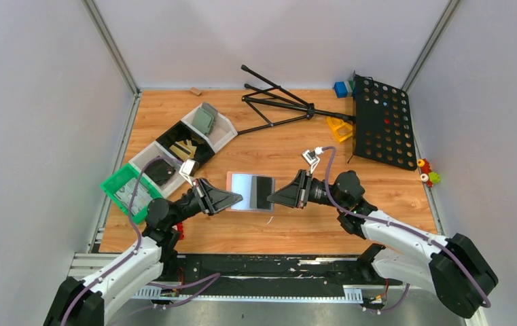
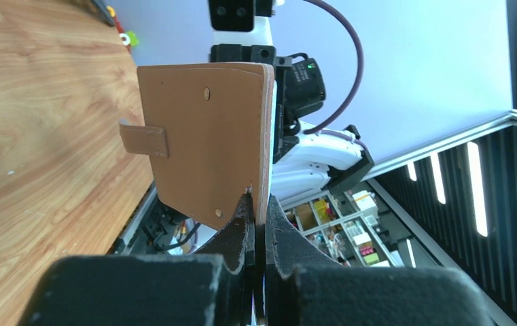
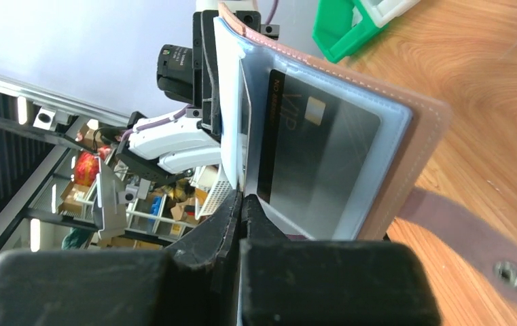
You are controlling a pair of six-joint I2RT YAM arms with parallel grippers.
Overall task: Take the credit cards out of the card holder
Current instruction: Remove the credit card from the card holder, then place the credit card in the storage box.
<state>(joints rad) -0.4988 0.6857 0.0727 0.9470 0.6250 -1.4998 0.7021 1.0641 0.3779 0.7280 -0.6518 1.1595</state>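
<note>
Surface: a wooden table (image 1: 310,224) between pale grey walls, with the arm bases at its near edge.
Step in hand: by my reading, drawing a card out of the opened holder while it is held up between the two arms.
Doing it well: the left arm should act as a fixed anchor. The right pads need to have the card alone, not the pocket leaf. The pull should run straight along the pocket's mouth, so that the card slides out and the sleeve does not buckle.
Left gripper (image 1: 237,199): closed tight on the left edge of the holder. In its wrist view the fingers (image 2: 242,234) pinch the tan back next to a rivet.
Right gripper (image 1: 274,197): closed at the opposite edge, with the fingers (image 3: 232,217) meeting at the pocket's rim by the card's corner. Whether the card itself lies between them I cannot tell.
Card holder (image 1: 242,191): lifted off the table at mid-table, open with its pale blue inside facing up, and spanning the gap between the two grippers.
Credit card (image 3: 316,163): black with a small pale chip, seated in the clear pocket.
Farther back: a green bin (image 1: 114,185) and white bins at the left, one of which holds a grey-green holder (image 1: 204,120). Beyond them are a folded black stand (image 1: 276,102) and a perforated black board (image 1: 381,122).
</note>
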